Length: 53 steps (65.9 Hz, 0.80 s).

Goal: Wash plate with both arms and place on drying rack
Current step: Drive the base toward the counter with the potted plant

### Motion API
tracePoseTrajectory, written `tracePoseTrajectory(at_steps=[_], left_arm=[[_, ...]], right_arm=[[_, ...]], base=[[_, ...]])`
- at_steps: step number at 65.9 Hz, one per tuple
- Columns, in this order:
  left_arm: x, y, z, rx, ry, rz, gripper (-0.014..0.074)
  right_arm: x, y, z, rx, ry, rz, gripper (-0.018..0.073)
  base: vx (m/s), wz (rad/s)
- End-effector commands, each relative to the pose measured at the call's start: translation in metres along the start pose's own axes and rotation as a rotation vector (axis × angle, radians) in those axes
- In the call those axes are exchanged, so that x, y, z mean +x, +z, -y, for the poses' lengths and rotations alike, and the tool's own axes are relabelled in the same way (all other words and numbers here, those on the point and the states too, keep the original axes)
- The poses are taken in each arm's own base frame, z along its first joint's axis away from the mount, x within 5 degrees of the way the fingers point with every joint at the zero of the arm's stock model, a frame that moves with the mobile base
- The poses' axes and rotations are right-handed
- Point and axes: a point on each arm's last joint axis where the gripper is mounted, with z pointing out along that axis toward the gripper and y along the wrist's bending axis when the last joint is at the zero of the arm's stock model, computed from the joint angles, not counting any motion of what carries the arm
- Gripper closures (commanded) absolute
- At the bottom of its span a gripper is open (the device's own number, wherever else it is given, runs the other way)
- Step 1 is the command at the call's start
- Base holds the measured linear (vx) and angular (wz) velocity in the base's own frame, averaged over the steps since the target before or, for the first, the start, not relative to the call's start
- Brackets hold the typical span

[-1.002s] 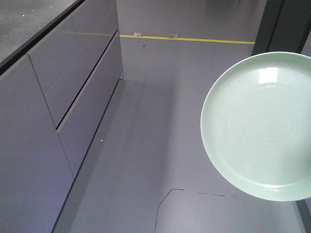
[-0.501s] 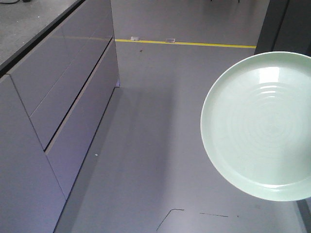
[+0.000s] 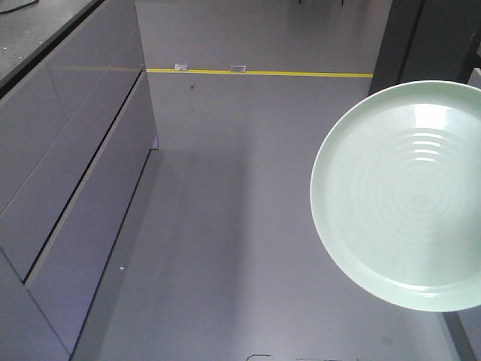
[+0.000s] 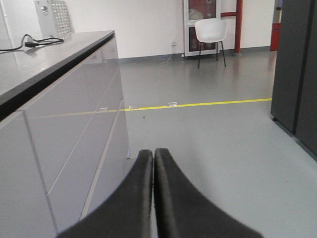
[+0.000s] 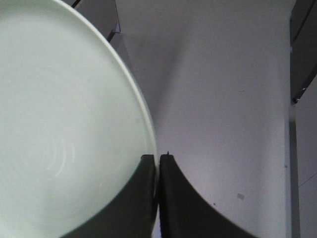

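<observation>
Two black pincers show, one in each wrist view. The left pincer (image 4: 153,151) is clenched on nothing. Its two curved black fingers (image 4: 131,198) are pressed together along their whole length, and it hangs above the glossy grey floor (image 4: 223,148), just beside the front of a long grey counter (image 4: 49,54) with a dark edge band and flat drawer fronts. A black cable (image 4: 29,43) lies on the counter's top near its far end.

The right pincer (image 5: 158,157) grasps the round pale mint-green plate (image 5: 64,124) by its rim. The plate's edge curves down into the narrow slit between the two fingers, and the finger on the plate's side overlaps its lower edge.

From the front view the plate (image 3: 406,195) is held in the air at the right of the picture, cut off by the frame edge. Its shallow raised rim and faint concentric rings face the camera, with a bright glare patch near the top. It hangs over bare floor, well apart from the counter's drawer fronts (image 3: 68,173) at the left.

A thin yellow stripe (image 3: 255,73) crosses the floor beyond the plate. A tall dark cabinet (image 3: 428,37) stands behind the plate's upper edge. A white plastic chair (image 4: 210,30) on thin dark legs stands by the far wall.
</observation>
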Motion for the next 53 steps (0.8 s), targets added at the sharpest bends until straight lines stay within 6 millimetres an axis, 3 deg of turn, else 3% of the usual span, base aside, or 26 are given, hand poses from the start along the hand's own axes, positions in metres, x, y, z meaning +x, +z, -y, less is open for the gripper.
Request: tracePoseTrajectory(at_steps=[1,53], left_arm=[[0.0018,0.0014,0.0001,0.006,-0.012,0.046,0.0603],[0.0018,0.0014,0.0001,0.006,-0.012,0.046,0.0603]], right_arm=[[-0.0105,-0.0068,0.0002,0.012,0.005,0.095,0.0563],[-0.0105,-0.0068,0.0002,0.012,0.005,0.095,0.0563]], base=[[0.23,-0.21],[0.22,-0.15]])
